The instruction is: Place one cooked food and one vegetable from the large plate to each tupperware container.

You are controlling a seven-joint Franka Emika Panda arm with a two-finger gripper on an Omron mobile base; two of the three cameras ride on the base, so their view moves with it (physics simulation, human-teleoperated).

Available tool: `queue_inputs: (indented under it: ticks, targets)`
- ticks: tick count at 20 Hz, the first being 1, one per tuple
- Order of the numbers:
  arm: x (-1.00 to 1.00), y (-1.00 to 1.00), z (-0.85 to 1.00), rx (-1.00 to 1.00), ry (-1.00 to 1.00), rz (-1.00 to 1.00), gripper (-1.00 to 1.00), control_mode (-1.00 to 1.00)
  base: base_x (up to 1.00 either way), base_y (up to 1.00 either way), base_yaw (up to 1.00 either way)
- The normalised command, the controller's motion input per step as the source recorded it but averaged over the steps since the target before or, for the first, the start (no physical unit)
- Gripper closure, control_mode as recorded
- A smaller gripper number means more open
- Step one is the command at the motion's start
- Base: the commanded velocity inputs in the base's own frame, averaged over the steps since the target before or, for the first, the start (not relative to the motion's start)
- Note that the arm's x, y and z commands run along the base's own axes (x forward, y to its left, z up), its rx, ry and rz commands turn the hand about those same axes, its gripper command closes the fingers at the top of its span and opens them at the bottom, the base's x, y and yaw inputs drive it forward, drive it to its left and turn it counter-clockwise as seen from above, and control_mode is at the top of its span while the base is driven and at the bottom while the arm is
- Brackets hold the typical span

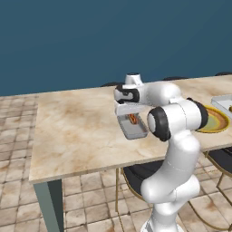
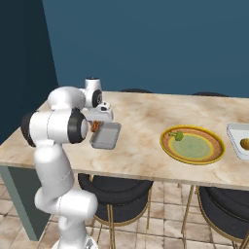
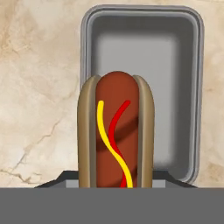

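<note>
My gripper (image 1: 131,114) is shut on a hot dog (image 3: 116,135) with yellow and red sauce lines, holding it just over the left tupperware container (image 3: 175,87), a light-grey tray with nothing lying in it. The bun hides only part of my fingertips in the hand view. From the right base the hot dog (image 2: 96,126) hangs at that container's (image 2: 107,137) left rim. The large plate (image 2: 214,151) lies further right with a green broccoli piece (image 2: 178,135) on it. A second tupperware container (image 2: 235,138) at the far right edge holds a brownish food item (image 2: 245,143).
The marble table (image 1: 77,127) has wide bare room left of the tray. Dark stools (image 2: 114,194) stand under the near edge. My own white arm (image 1: 179,118) blocks part of the plate (image 1: 216,121) in the left base view.
</note>
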Motion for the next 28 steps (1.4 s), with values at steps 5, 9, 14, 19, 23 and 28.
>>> queue_inputs:
  ticks: [5, 9, 14, 19, 23, 28]
  targets:
    - [0.7, 0.0, -0.46, -0.02, 0.0, 0.0, 1.0, -1.0, 0.0, 0.0, 0.0]
    - [0.06, 0.0, -0.48, 0.0, -0.01, 0.0, 1.0, -1.0, 0.0, 0.0, 0.0]
    - [-0.06, 0.0, -0.47, 0.0, -0.05, -0.01, 1.0, -1.0, 0.0, 0.0, 0.0]
    - [-0.32, 0.0, -0.31, 0.0, -0.06, -0.01, 1.0, -1.0, 0.0, 0.0, 0.0]
    - [-0.03, 0.0, -0.21, 0.0, -0.14, 0.0, 1.0, -1.0, 0.0, 0.0, 0.0]
    - [0.0, -0.08, -0.02, 0.01, -0.1, 0.0, 1.0, -1.0, 0.0, 0.0, 0.0]
